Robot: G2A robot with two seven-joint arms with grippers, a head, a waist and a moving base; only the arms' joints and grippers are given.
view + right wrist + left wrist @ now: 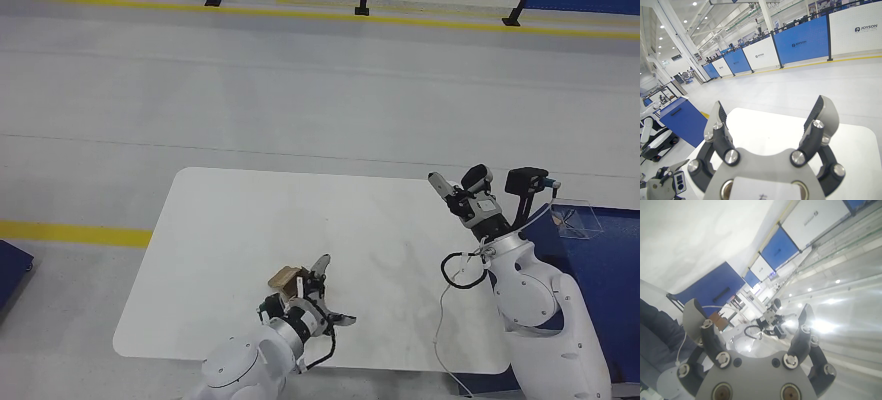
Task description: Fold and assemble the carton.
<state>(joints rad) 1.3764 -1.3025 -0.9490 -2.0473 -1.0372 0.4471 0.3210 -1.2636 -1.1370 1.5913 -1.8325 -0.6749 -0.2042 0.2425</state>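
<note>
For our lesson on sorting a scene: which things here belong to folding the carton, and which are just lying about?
Job in hand: carton, left gripper, right gripper, white table.
Lying about: blue cabinet, clear stand, fence panels.

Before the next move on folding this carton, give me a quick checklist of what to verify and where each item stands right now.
1. Left gripper open: ok, fingers wide apart, nothing between them.
2. Right gripper open: ok, nothing held.
3. Carton on the table: ok, near the robot-side edge, beside the left gripper.
4. Carton gripped: not ok, neither gripper holds it.
5. Right gripper close to the carton: not ok, it is over at the table's right side.
6. Carton's fold state: cannot tell.
</note>
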